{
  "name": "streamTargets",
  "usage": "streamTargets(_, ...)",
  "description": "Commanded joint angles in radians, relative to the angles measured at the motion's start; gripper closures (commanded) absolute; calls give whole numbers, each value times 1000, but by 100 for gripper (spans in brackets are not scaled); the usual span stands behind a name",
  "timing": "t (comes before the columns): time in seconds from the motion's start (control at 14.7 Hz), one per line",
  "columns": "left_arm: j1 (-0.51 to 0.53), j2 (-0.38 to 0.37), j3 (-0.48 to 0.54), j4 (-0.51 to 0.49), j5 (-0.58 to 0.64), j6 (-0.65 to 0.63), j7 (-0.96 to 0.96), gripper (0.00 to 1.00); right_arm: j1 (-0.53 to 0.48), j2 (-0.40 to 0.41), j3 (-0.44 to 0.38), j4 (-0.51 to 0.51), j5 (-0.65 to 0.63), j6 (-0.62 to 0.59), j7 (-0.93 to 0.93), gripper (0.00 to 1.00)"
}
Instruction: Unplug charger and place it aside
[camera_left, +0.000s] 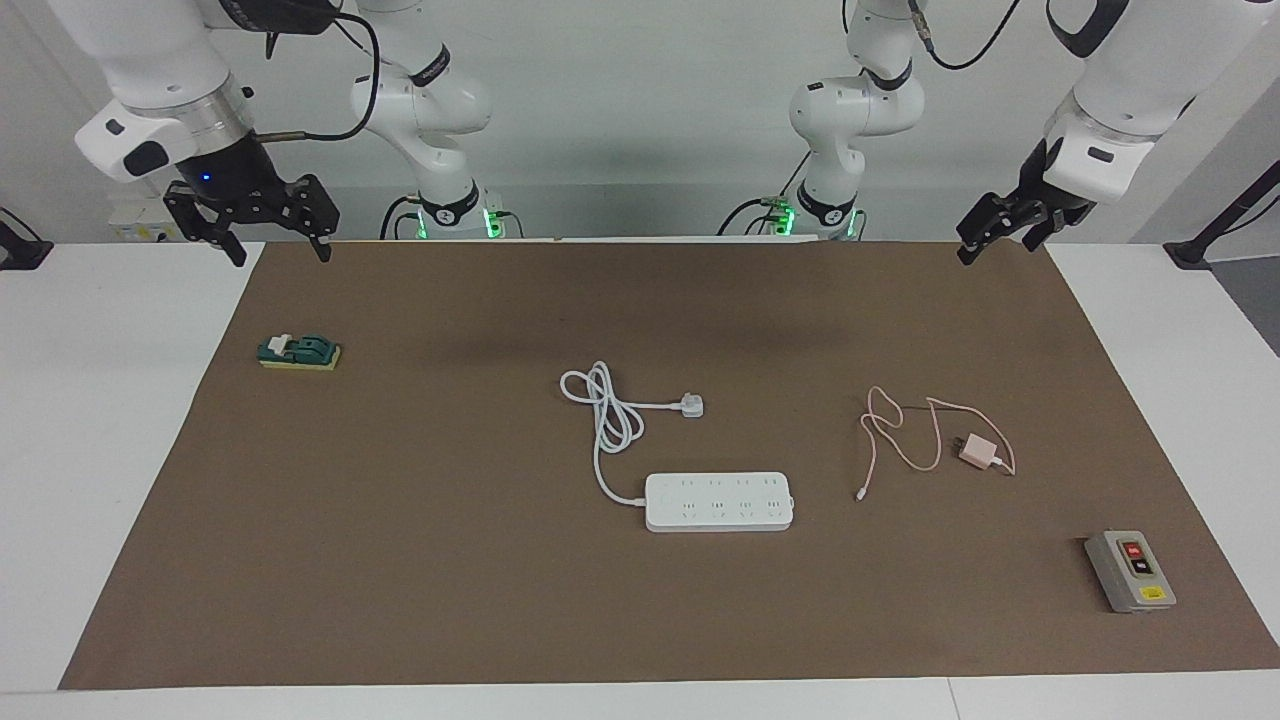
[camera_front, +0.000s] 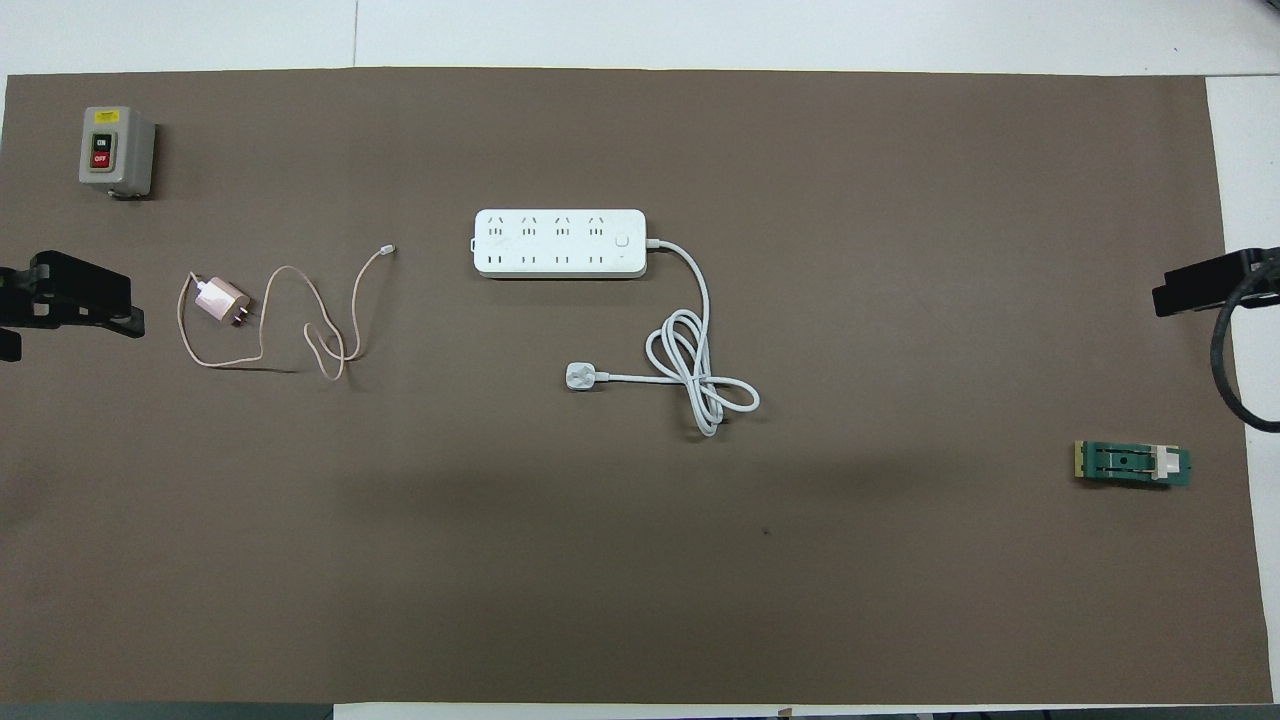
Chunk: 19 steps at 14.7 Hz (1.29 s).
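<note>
Small pale-pink charger (camera_left: 978, 451) (camera_front: 222, 301), unplugged, flat on the mat, thin cable looped alongside.

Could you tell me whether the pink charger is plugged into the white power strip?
No, the charger lies apart from the power strip, toward the left arm's end.

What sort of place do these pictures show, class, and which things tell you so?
Probably a robotics lab bench: two robot arms stand at a table with a brown mat, and electrical practice items lie on it, a power strip, a pink charger and an on/off switch box.
</note>
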Motion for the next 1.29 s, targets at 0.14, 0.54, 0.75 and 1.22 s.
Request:
streamTargets(0.14, -7, -39, 6, -131, 6, 110, 107, 0, -42, -23, 12, -49, -17, 24, -38, 0)
streamTargets(0.54, -50, -10, -6, -132, 46, 111, 226, 0, -24, -15, 12, -45, -12, 20, 26, 0)
streamTargets(0.75, -65, -4, -6, -137, 44, 128, 219, 0, -1, -12, 1, -43, -12, 15, 26, 0)
streamTargets(1.22, -55, 4, -48, -125, 44, 149, 96, 0, 10, -34, -7, -80, -7, 7, 28, 0)
